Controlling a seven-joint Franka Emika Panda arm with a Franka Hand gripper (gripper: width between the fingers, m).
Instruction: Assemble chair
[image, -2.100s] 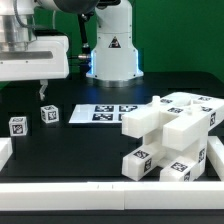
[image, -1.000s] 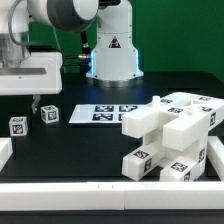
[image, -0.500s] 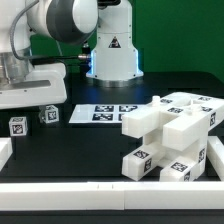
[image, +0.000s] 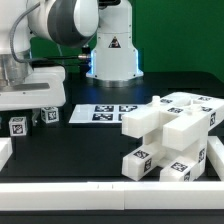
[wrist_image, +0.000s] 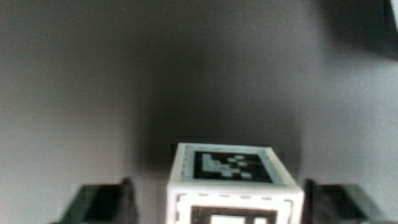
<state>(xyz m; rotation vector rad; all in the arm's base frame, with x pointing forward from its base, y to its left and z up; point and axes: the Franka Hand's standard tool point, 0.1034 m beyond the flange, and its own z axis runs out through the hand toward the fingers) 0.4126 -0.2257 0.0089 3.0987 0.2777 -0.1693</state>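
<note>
The chair is in parts. A cluster of chunky white tagged blocks and panels (image: 170, 130) is stacked at the exterior view's right. Two small tagged leg blocks stand at the exterior view's left: one (image: 17, 125) in full view, the other (image: 51, 115) partly hidden under my hand. My gripper (image: 41, 108) is low over the left block. In the wrist view the tagged white block (wrist_image: 231, 170) stands upright between my gripper's (wrist_image: 214, 208) two dark fingers (wrist_image: 100, 203). A narrow gap shows on each side, so the jaws are open around it.
The marker board (image: 100, 113) lies flat behind the blocks, in front of the robot base (image: 112, 50). Plain white edge blocks sit at the near left (image: 5, 150) and along the right (image: 214, 160). The black tabletop (image: 80, 150) lies between.
The arm has come down until the hand sits over the small leg block. The fingers now flank it more closely than before.
</note>
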